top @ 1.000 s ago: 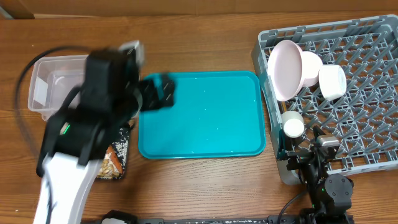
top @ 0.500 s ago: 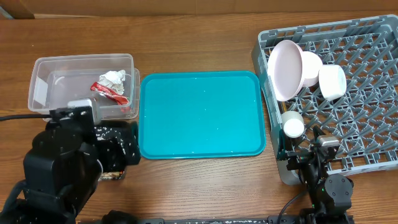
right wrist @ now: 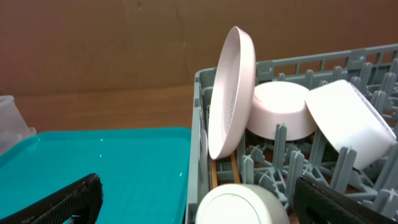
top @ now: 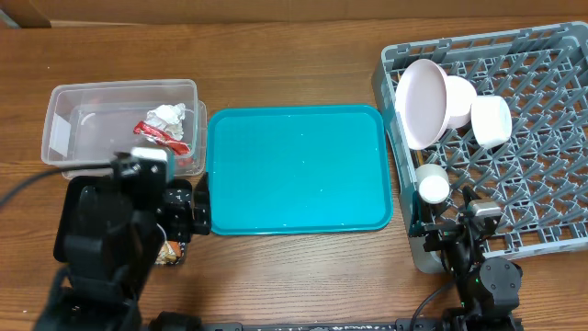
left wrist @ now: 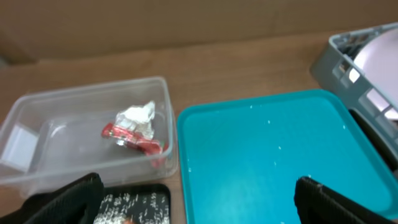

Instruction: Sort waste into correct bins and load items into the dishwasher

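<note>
"Two faults are possible from this state," the inspector notes. "The left gripper (left wrist: 198, 182) hangs high at 8 o'clock over the shallow black rectangular tray (left wrist: 163, 190) holding beige food scraps with rice grains (left wrist: 127, 204). A careless descent or swing could catch that tray or the clear rectangular plastic tub (top: 69, 115) at 10 o'clock and spill the red snack wrapper (top: 163, 136) and crumpled white tissue (top: 167, 116) lying inside it."

"And the second?" the operator asks.

"The right gripper (right wrist: 196, 182), at 5 o'clock, sits just beside the wall of the large grey plastic dish rack (top: 542, 184). Any sideways sweep could knock the small white cup (top: 432, 186) or the white round plate (top: 421, 101) leaning on edge."

"Finger state?"

"Both pairs stand wide apart, holding nothing. The left forearm angles toward 2 o'clock; the right points toward 12 o'clock."
</note>
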### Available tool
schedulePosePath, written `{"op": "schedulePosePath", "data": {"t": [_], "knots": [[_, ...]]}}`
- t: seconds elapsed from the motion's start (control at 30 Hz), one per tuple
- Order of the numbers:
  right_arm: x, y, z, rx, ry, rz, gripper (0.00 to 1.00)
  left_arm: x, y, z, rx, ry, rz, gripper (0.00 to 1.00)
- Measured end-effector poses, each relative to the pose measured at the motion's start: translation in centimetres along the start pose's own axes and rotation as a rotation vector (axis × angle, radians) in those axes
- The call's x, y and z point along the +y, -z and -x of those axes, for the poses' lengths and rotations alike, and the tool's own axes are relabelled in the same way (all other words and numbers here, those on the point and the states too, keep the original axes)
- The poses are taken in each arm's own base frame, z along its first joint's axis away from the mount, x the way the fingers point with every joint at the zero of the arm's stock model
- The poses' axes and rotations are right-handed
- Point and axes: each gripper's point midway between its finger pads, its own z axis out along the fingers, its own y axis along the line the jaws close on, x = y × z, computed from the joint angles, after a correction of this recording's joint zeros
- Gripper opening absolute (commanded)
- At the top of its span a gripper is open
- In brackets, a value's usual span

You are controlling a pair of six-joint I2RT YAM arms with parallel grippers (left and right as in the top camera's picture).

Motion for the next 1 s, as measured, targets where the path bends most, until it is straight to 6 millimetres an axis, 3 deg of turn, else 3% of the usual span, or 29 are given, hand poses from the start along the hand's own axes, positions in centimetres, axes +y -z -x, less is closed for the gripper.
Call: {"op": "schedulePosePath", "data": {"t": [0.2,0.5,0.7,0.87,1.0], "knots": [[0.0,0.0,0.0,0.0,0.0,0.0,1.0,-0.3,-2.3,-4.1,-0.132,-0.054,-0.035,1.0],[0.0,0.0,0.0,0.0,0.0,0.0,1.0,-0.9,-3.6,-8.3,-0.339,-0.085,-0.054,1.0],[0.0,0.0,0.0,0.0,0.0,0.0,1.0,-1.0,-5.3,-11.5,-0.343,-0.086,-0.059,1.0],[0.0,0.0,0.0,0.0,-0.001,0.0,1.0,-1.0,-8.3,-14.5,-0.302,-0.084,-0.062,1.0],[0.0,0.0,0.0,0.0,-0.001,0.0,1.0,-1.0,-8.3,-13.8,-0.346,-0.085,-0.059,1.0]]}}
